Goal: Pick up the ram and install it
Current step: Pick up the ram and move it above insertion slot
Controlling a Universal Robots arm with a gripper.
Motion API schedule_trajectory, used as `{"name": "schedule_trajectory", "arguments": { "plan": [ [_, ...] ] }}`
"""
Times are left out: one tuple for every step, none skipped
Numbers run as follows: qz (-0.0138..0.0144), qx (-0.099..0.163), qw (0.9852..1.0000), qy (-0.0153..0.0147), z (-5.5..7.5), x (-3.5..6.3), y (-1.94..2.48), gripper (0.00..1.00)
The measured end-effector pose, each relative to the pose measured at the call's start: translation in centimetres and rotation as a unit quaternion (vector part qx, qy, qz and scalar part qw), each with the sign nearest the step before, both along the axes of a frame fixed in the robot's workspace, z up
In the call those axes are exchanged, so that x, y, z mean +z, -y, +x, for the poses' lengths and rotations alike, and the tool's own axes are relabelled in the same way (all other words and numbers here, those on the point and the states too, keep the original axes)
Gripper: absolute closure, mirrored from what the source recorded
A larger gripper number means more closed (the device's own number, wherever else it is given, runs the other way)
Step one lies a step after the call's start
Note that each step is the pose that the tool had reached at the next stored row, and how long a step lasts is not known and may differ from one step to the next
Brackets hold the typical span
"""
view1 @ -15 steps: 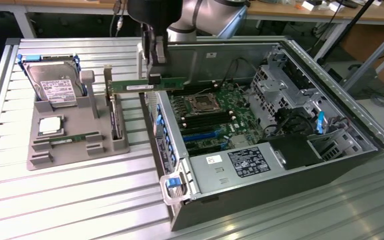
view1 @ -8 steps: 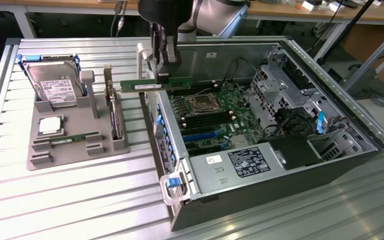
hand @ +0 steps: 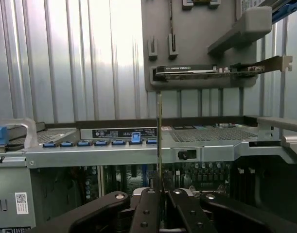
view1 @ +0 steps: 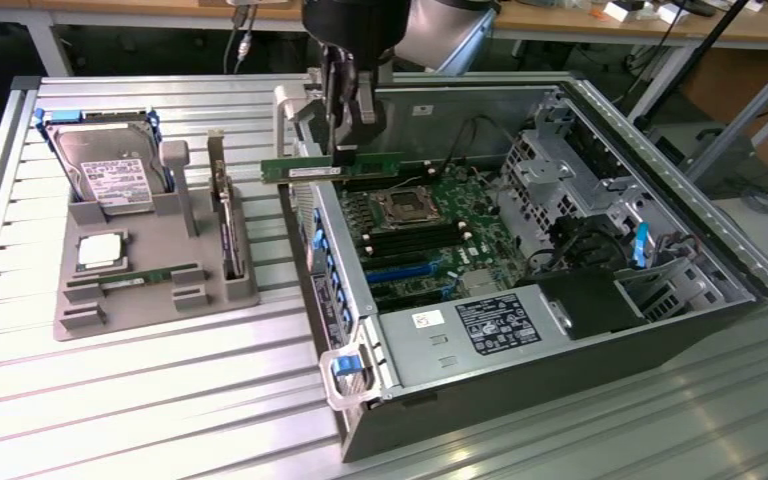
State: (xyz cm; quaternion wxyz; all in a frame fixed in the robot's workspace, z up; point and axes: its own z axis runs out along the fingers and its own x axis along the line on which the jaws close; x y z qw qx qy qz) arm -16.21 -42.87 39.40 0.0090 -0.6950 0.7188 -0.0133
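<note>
Ram (view1: 297,170) is hanging level just above the open computer case (view1: 531,400), with the gripper (view1: 345,152) clamping its middle from above.

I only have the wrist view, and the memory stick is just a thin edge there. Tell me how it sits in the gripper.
Observer: In the exterior view the gripper pinches the memory stick at the middle of its upper edge. The stick hangs level, with its white label showing.
Operator: Say what it hangs over.
Observer: It hangs above the open computer case, clear of the green board and just beyond the square processor socket.
Operator: List what the tray holds besides the card.
Observer: The grey tray holds a hard drive at its far end and a silver processor chip nearer the middle.
</note>
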Motion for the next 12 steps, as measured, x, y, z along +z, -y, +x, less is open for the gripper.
{"name": "schedule_trajectory", "arguments": {
  "plan": [
    [0.0, 0.0, 1.0, 0.0, 0.2, 0.0, 0.0, 0.87],
    [0.0, 0.0, 1.0, 0.0, 0.6, 0.0, 0.0, 0.87],
    [0.0, 0.0, 1.0, 0.0, 0.9, 0.0, 0.0, 0.87],
    [0.0, 0.0, 1.0, -0.0001, 1.0, 0.0, 0.0, 0.87],
    [0.0, 0.0, 1.0, 0.0, 1.2, 0.0, 0.0, 0.87],
    [0.0, 0.0, 1.0, 0.0, 1.2, 0.0, 0.0, 0.87],
    [0.0, 0.0, 1.0, 0.0, 1.4, 0.0, 0.0, 0.87],
    [0.0, 0.0, 1.0, -0.0001, 1.5, 0.0, 0.0, 0.87],
    [0.0, 0.0, 1.0, 0.0, 1.6, 0.0, 0.0, 0.87],
    [0.0, 0.0, 1.0, -0.0001, 2.0, 0.0, 0.0, 0.87],
    [0.0, 0.0, 1.0, -0.0001, 2.2, 0.0, 0.0, 0.87],
    [0.0, 0.0, 1.0, -0.0001, 2.4, 0.0, 0.0, 0.87]
  ]
}}
